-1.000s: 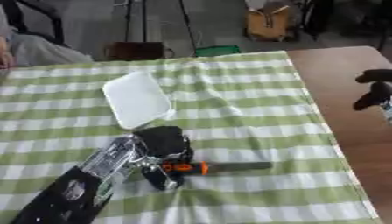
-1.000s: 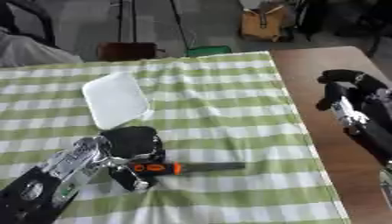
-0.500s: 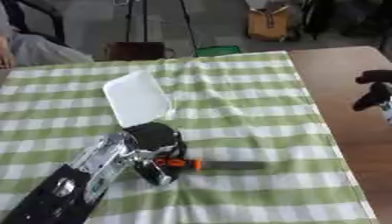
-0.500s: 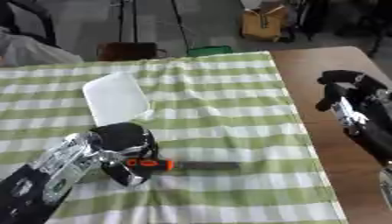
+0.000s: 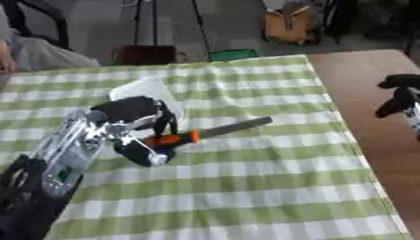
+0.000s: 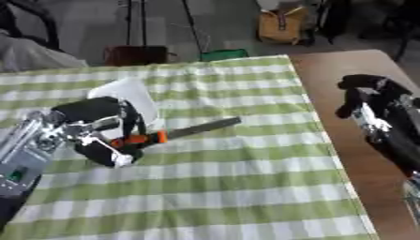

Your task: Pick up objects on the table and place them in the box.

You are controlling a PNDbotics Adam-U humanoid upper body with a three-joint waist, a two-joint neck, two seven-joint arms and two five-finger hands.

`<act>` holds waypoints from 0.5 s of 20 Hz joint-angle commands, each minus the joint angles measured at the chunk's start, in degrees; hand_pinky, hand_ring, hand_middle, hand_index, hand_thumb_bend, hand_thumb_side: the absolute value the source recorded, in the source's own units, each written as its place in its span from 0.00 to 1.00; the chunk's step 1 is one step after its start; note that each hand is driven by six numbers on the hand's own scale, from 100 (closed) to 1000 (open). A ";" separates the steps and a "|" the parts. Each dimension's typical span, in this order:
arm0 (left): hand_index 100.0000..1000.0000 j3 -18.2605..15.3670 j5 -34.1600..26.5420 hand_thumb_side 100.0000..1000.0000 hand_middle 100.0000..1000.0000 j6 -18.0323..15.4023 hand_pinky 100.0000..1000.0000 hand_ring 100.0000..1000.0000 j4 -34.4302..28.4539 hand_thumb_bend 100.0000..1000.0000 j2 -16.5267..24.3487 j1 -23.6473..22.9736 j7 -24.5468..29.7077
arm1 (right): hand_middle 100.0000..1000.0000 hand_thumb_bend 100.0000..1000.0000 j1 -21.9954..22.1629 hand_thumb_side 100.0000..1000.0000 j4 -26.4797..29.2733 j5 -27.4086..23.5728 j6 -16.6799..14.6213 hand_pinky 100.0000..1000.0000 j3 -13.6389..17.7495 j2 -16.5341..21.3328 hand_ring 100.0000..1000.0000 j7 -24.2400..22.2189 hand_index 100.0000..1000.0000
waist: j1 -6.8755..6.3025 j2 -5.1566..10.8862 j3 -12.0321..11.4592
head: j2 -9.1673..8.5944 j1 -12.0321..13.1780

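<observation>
In the left eye view, the left hand has its fingers curled around the orange handle of a file, whose grey blade points right and slightly away over the green-checked tablecloth. A white tray lies just behind the hand, partly hidden. In the right eye view, the right hand rests over the bare wooden table at the right edge, fingers curled and grasping nothing.

The left hand hides the near part of the white tray and part of the tool's orange handle. The right hand is cut off by the left eye view's right edge.
</observation>
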State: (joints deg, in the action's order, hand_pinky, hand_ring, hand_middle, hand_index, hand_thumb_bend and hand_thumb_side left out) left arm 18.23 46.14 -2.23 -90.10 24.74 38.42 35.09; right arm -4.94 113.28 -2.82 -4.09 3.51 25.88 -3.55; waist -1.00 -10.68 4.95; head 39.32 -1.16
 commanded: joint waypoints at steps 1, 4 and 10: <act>0.49 -2.37 2.02 0.12 0.34 1.46 0.76 0.53 1.33 0.00 1.81 1.88 -1.92 | 0.67 0.15 -0.10 0.54 1.31 0.15 -0.07 0.50 0.53 0.94 0.47 0.17 0.76 | 0.14 1.09 -0.01 | -0.03 -0.16; 0.50 -3.83 6.05 0.10 0.35 2.65 0.79 0.53 6.27 0.00 1.91 3.56 -4.34 | 0.67 0.15 -0.10 0.54 1.31 0.11 -0.09 0.50 0.47 0.89 0.47 0.10 0.76 | 0.21 1.14 0.08 | -0.05 -0.11; 0.51 -6.29 11.06 0.09 0.35 3.41 0.81 0.54 16.32 0.00 1.55 5.47 -10.20 | 0.67 0.15 -0.07 0.54 1.31 0.14 -0.03 0.50 0.41 0.77 0.47 0.01 0.76 | 0.28 1.00 0.23 | -0.09 -0.01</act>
State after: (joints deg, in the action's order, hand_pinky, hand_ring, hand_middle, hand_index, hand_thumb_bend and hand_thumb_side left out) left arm 13.13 56.29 1.13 -74.71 25.18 42.50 26.21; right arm -4.69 113.28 -2.82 -4.05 3.51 25.88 -3.53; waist -0.92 -10.66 5.13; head 39.31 -1.13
